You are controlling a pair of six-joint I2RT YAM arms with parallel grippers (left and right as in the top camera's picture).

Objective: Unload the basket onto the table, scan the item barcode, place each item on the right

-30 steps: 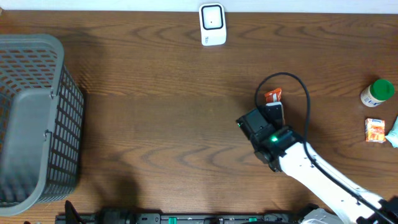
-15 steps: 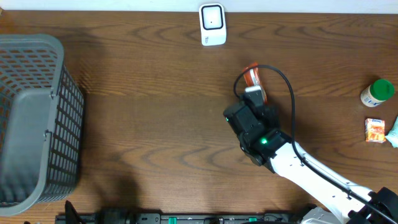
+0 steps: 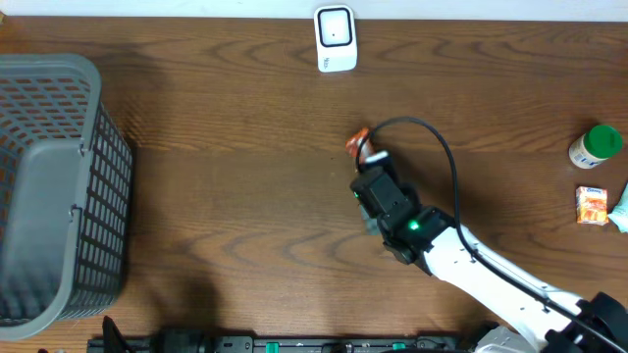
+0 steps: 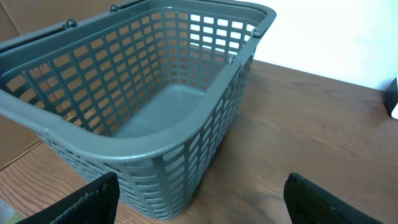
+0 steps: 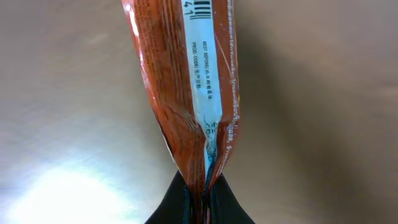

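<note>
Where the right gripper [image 5: 196, 194] shows at the bottom centre of its wrist view, we find its fingers pinching the lower edge of the orange packet [image 5: 198, 87] (barcode partly visible at the top edge). Overhead, the packet appears just right of centre, below the white scanner [image 3: 335, 39] and well apart from it. The left gripper [image 4: 199, 208] stands spread wide, holding nothing, facing the grey basket [image 4: 74, 134].

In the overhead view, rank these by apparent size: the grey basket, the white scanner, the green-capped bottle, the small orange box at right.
1. grey basket, by far
2. white scanner
3. green-capped bottle, only slightly smaller than the scanner
4. small orange box
</note>
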